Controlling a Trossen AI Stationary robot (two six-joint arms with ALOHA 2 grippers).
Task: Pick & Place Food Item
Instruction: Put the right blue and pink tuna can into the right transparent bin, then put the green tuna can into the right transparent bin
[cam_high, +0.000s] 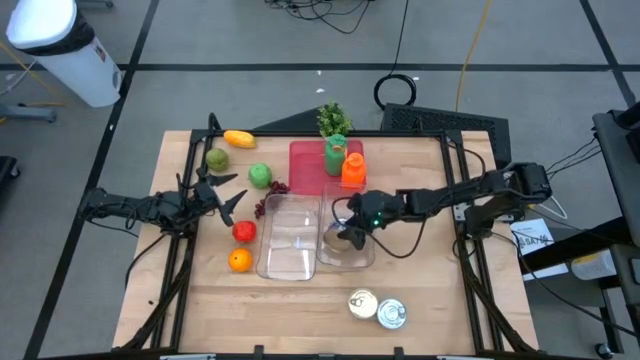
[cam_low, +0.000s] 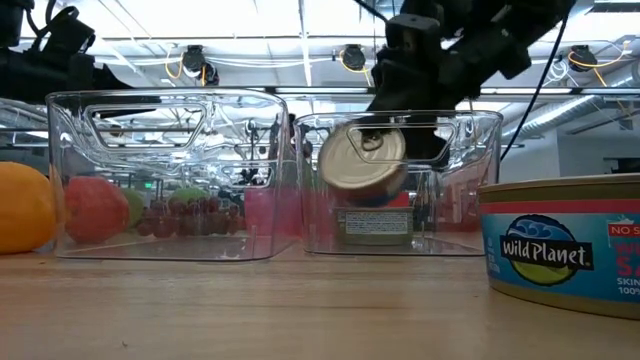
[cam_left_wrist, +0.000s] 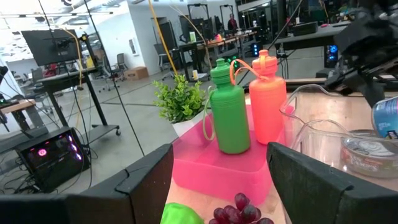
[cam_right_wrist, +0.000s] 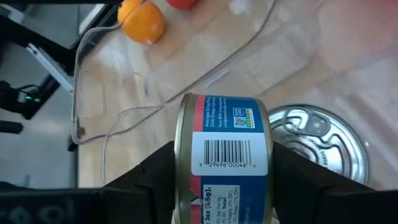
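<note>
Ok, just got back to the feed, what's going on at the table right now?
The right gripper holds a can on its edge, inside the right-hand clear bin, just above another can already lying flat in it. The left clear bin has nothing in it. Two more cans wait on the table nearer the front edge. The left gripper hangs open among the fruit, holding nothing, near the grapes and the green apple.

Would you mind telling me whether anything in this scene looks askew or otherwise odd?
Only one thing: the can in the right gripper hangs on edge inside the right clear bin, lid facing sideways, above another can lying flat there. That looks like mid-placement rather than a fault. Nothing appears spilled or damaged.
</note>
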